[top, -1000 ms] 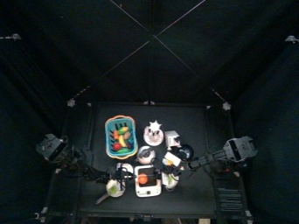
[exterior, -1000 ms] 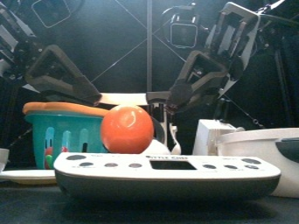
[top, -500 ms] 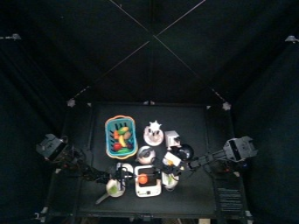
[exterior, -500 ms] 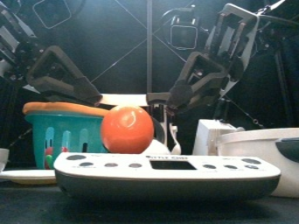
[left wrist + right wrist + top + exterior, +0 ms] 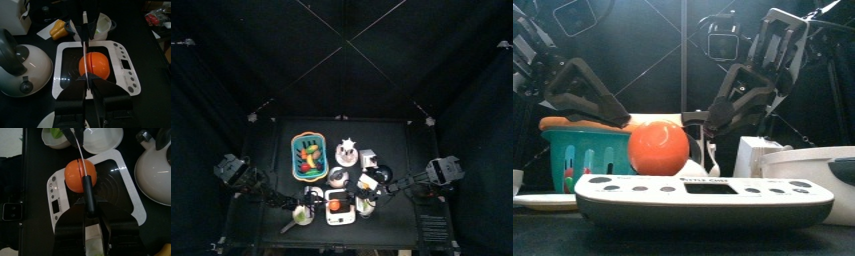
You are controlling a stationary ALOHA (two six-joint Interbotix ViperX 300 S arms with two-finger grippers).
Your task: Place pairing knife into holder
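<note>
The paring knife [image 5: 85, 188] hangs in the air directly above the white scale [image 5: 700, 190], lying roughly level over the orange [image 5: 95, 65] that sits on the scale's platform. It is not in the holder [image 5: 368, 159], the small pale block that stands on the worktop behind the scale and to its right, apart from the knife. The right hand [image 5: 88, 207], above the scale's right side, is clenched on the knife's dark handle, with the blade running out past the orange. The left hand [image 5: 85, 86], above the scale's left side, grasps the same knife from the other end, with the thin blade caught between its jaws. A pale kettle [image 5: 23, 65] stands just behind the scale, and a teal basket [image 5: 580, 155] stands behind it to the left.
</note>
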